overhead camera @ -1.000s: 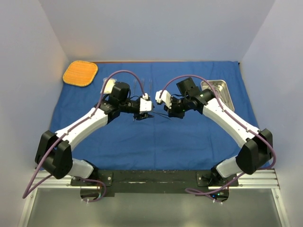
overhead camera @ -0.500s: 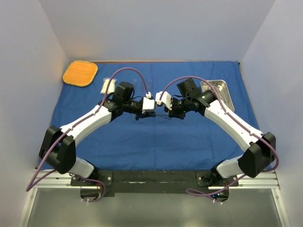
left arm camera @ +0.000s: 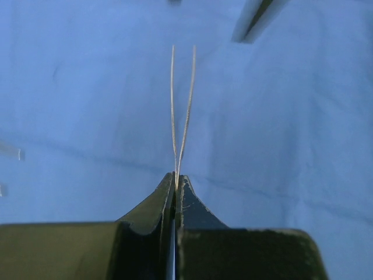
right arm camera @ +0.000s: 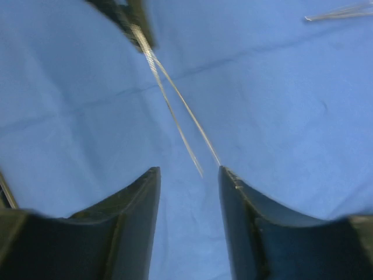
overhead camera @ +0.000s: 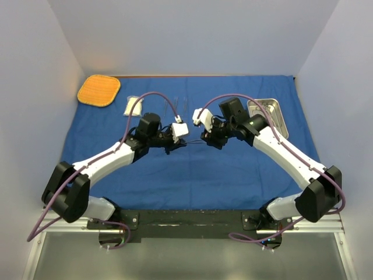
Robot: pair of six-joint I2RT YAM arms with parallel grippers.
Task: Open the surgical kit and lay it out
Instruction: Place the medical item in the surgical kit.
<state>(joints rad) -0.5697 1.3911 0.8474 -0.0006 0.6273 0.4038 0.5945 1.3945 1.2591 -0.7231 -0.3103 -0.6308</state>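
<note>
The blue cloth wrap [overhead camera: 192,175] lies spread flat, with the steel tray [overhead camera: 273,111] at its far right and the gauze pack [overhead camera: 133,105] at its far left. The left tool [left arm camera: 176,181] is clenched on the joined end of the forceps [left arm camera: 182,105] over the cloth's middle. The right tool [right arm camera: 189,170] is released, fingers apart around their tips. Unwrapping looks done; the forceps are not yet set down

White link shells on left arm [overhead camera: 108,158] and right arm [overhead camera: 285,150], black joints, purple cables [overhead camera: 152,94], dark curved fingers [right arm camera: 131,216], black base rail [overhead camera: 192,219].
</note>
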